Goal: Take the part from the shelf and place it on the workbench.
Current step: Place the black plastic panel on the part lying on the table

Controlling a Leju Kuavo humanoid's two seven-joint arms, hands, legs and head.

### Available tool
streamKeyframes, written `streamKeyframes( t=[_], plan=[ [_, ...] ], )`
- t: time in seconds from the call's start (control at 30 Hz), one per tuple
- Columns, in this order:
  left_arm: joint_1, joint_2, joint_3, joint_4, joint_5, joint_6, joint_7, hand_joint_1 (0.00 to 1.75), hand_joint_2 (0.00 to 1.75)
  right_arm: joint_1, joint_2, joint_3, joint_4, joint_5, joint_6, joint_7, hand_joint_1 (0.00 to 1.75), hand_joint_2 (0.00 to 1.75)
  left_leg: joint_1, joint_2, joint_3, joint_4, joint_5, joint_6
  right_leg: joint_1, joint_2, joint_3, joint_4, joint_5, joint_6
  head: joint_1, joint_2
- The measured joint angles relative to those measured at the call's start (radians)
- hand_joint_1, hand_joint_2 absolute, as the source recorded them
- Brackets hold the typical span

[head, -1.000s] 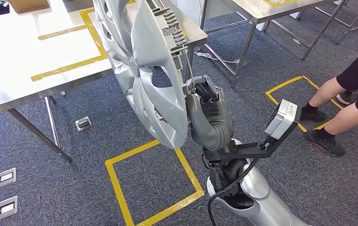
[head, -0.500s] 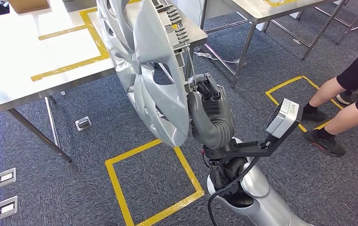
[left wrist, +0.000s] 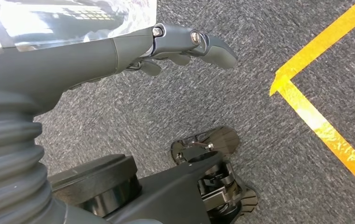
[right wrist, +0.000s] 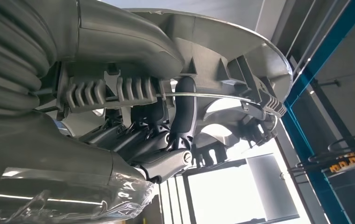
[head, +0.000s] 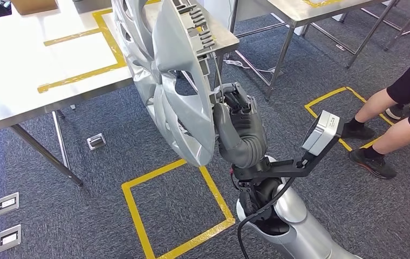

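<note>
The right hand [head: 234,116] is clamped on the rim of the part [head: 173,81], a big silver wheel cover held upright, upper middle of frame, overlapping the worktop [head: 30,81] edge. Off-centre grip, so it might swing or clip the edge. Left hand [left wrist: 175,46] hangs with fingers apart, probably empty.

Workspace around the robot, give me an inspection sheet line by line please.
Surface: steel workbench with yellow tape lines.
Job's things: silver wheel cover, on edge, partly over the bench edge, not yet laid down.
Clutter: cardboard box at the far bench corner.
Hands: right hand grips the cover's rim; left hand holds nothing, above the carpet.
Cables: black cable along the right arm.
Surroundings: grey carpet, yellow floor square, floor sockets, a person's legs.
</note>
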Motion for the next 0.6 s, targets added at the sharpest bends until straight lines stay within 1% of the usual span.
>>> streamKeyframes(
  t=[0.03,0.07,0.1,0.13,0.17,0.2,0.23,0.27,0.3,0.33,0.37,0.4,0.47,0.53,0.57,0.6],
  plan=[
    [0.000,0.000,0.000,0.000,0.000,0.000,0.000,0.00,1.75,-0.001,0.001,0.000,0.000,0.000,0.000,0.000,1.75,1.75,0.003,0.000,0.005,-0.006,0.001,0.004,0.000,0.004,-0.005,0.014,-0.009,0.002,0.001,0.000],
    [-0.001,0.000,0.000,0.000,0.000,0.000,0.000,0.00,1.75,-0.002,0.002,0.000,0.000,-0.001,0.000,-0.001,1.75,1.75,0.006,0.000,0.011,-0.011,0.002,0.009,0.000,0.009,-0.022,0.050,-0.027,0.003,0.003,0.000],
    [-0.001,-0.001,0.000,0.000,0.000,0.000,0.000,0.00,1.75,-0.003,0.002,0.000,0.001,-0.001,0.000,-0.001,1.75,1.75,0.007,0.000,0.016,-0.014,0.001,0.012,-0.001,0.014,-0.051,0.106,-0.052,0.003,0.006,0.000],
    [-0.001,-0.001,0.000,0.000,0.000,0.000,0.000,0.00,1.75,-0.003,0.002,0.000,0.001,-0.001,0.000,-0.002,1.75,1.75,0.007,0.000,0.018,-0.014,-0.001,0.014,-0.001,0.018,-0.091,0.176,-0.079,0.003,0.008,0.000],
    [-0.001,-0.001,0.000,0.000,0.000,0.000,0.000,0.00,1.75,-0.002,0.002,0.000,0.002,-0.002,0.000,-0.002,1.75,1.75,0.007,-0.001,0.021,-0.013,-0.004,0.014,-0.001,0.019,-0.132,0.242,-0.097,0.004,0.010,0.000],
    [0.000,-0.001,0.000,0.000,0.000,0.000,0.000,0.00,1.75,-0.001,0.002,0.000,0.003,-0.002,0.000,-0.002,1.75,1.75,0.007,-0.003,0.025,-0.013,-0.008,0.013,-0.001,0.019,-0.160,0.281,-0.097,0.004,0.011,0.000],
    [0.001,-0.001,0.000,0.000,0.000,0.000,0.000,0.00,1.75,-0.001,0.002,0.000,0.004,-0.002,0.000,-0.002,1.75,1.75,0.008,-0.005,0.032,-0.013,-0.014,0.010,-0.001,0.019,-0.171,0.282,-0.076,0.003,0.011,0.000],
    [0.002,-0.001,0.000,0.000,0.000,0.000,0.000,0.00,1.75,0.000,0.002,0.000,0.005,-0.003,0.000,-0.002,1.75,1.75,0.009,-0.008,0.041,-0.012,-0.020,0.006,-0.001,0.019,-0.162,0.243,-0.035,0.002,0.012,0.000],
    [0.002,-0.002,0.000,0.000,0.000,0.000,0.000,0.00,1.75,0.000,0.002,0.000,0.005,-0.003,0.000,-0.001,1.75,1.75,0.010,-0.011,0.051,-0.012,-0.028,0.001,-0.002,0.019,-0.139,0.176,0.013,-0.001,0.013,0.000],
    [0.002,-0.002,0.000,0.000,0.000,0.000,0.000,0.00,1.75,0.000,0.002,0.000,0.006,-0.003,0.000,-0.001,1.75,1.75,0.010,-0.014,0.058,-0.011,-0.036,-0.005,0.000,0.021,-0.115,0.116,0.047,-0.004,0.012,0.000],
    [0.002,-0.002,0.000,0.000,0.000,0.000,0.000,0.00,1.75,-0.001,0.002,0.000,0.007,-0.003,0.000,-0.002,1.75,1.75,0.010,-0.015,0.062,-0.010,-0.042,-0.012,0.002,0.024,-0.095,0.068,0.063,-0.010,0.012,0.000],
    [0.002,-0.002,0.000,0.000,0.000,0.000,0.000,0.00,1.75,-0.001,0.002,0.000,0.008,-0.003,0.000,-0.002,1.75,1.75,0.009,-0.016,0.062,-0.009,-0.046,-0.018,0.004,0.027,-0.084,0.043,0.064,-0.016,0.011,0.000],
    [0.001,-0.002,0.000,0.000,0.000,-0.001,0.000,0.00,1.75,0.000,0.002,0.000,0.009,-0.003,0.000,-0.003,1.75,1.75,0.011,-0.017,0.061,-0.012,-0.049,-0.031,0.008,0.029,-0.080,0.034,0.046,-0.031,0.010,0.000],
    [0.000,-0.002,0.000,0.000,-0.001,-0.002,0.001,0.00,1.75,0.002,0.003,0.000,0.009,-0.004,0.000,-0.003,1.75,1.75,0.013,-0.015,0.062,-0.003,-0.062,-0.042,0.006,0.027,-0.073,0.030,0.040,-0.043,0.008,0.000],
    [-0.001,-0.002,0.000,0.000,-0.001,-0.002,0.001,0.00,1.75,0.002,0.003,0.000,0.010,-0.004,0.000,-0.003,1.75,1.75,0.013,-0.013,0.048,0.028,-0.079,-0.043,0.005,0.025,-0.066,0.026,0.037,-0.050,0.006,0.000],
    [-0.001,-0.002,0.000,0.000,-0.002,-0.002,0.001,0.00,1.75,0.002,0.003,0.000,0.011,-0.004,0.000,-0.004,1.75,1.75,0.012,-0.012,0.023,0.079,-0.101,-0.044,0.005,0.022,-0.059,0.023,0.033,-0.055,0.004,0.000]
  ],
)
